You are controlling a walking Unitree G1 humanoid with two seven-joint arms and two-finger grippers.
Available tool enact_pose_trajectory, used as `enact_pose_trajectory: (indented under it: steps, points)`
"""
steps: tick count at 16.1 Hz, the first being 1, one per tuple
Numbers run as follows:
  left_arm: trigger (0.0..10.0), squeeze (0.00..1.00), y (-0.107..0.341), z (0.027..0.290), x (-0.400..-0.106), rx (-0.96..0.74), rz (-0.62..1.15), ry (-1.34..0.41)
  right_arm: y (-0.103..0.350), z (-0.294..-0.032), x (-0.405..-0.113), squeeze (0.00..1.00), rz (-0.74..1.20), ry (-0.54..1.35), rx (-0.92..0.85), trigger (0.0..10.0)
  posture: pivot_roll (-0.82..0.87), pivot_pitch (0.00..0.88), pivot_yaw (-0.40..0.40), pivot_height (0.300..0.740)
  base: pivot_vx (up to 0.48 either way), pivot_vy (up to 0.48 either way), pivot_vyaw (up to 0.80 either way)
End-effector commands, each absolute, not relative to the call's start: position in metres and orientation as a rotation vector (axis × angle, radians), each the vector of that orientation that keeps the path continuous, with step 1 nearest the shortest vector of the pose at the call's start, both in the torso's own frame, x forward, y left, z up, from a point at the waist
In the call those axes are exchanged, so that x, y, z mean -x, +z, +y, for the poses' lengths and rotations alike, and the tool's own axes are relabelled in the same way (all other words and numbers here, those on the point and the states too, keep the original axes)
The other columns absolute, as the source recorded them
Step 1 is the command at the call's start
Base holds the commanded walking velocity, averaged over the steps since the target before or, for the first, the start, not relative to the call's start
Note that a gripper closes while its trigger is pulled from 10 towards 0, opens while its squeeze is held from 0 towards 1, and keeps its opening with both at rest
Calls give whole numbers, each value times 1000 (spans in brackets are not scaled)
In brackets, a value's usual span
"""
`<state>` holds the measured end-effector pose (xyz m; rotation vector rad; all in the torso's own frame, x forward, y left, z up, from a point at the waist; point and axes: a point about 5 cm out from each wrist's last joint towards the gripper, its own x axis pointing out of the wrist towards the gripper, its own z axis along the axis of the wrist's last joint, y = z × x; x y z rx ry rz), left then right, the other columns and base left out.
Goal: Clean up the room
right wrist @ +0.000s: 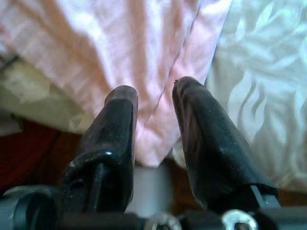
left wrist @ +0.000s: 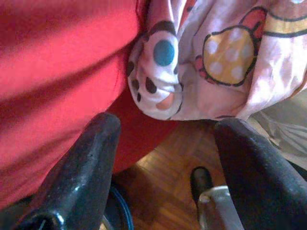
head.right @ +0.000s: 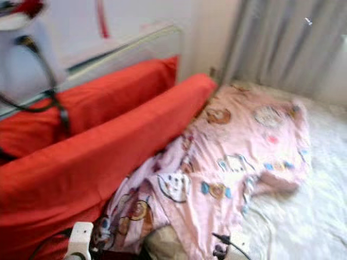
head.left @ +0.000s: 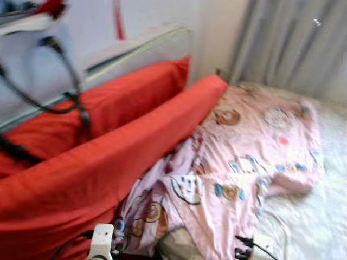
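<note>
The head views are blurring, so the printed figures on the pink blanket (head.left: pixel 249 162) are hard to read there; they look like cartoon animals and rings. Both arms are being cut off by the lower edge: a white wrist part (head.left: pixel 101 242) is showing on the left and a bit of black cable (head.left: pixel 246 245) on the right. A dark looping cable (head.left: pixel 65 81) at upper left is smeared, and what it hangs from cannot be made out.

The left pincer (left wrist: pixel 165 129) is standing wide open, with nothing between its two black fingers (left wrist: pixel 84 163). Just ahead of its tips the bunched corner of the blanket is hanging over the bed edge, and beside that, on one finger's side, the long red bolster (left wrist: pixel 53 72) is lying. Beneath the tips a strip of wooden floor (left wrist: pixel 168 177) is showing.

The right pincer (right wrist: pixel 154 91) is holding its fingers a narrow gap apart; the blanket's pink hem is lying beyond and between the tips, but whether the fingers are pinching it cannot be told. On the far side of one finger the white patterned bedspread (right wrist: pixel 259 96) is lying.

The blanket is spreading over the white bed, touching the near red bolster, with a second red cushion (head.left: pixel 124 97) behind it against the headboard rail (head.left: pixel 135 51). Grey curtains (head.left: pixel 293 43) are hanging beyond the bed.
</note>
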<state>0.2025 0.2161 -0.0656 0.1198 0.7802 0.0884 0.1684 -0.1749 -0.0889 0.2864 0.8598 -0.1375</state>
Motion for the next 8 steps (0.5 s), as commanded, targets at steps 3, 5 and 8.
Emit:
enact_pose_trajectory:
  steps: [3,5,8]
  points:
    - [10000,0,-63,210,-207,-88,745,87,-80,-173,-185,0,781,-106,-287,10000,-5,0,-11,740,0,0,0]
    - [10000,0,-61,211,-211,-57,722,108,-74,-168,-195,0,736,-61,-283,10000,-3,0,-11,740,0,0,0]
    - [10000,0,-50,212,-223,5,629,123,-63,-159,-209,0,641,34,-257,10000,-6,0,-11,740,0,0,0]
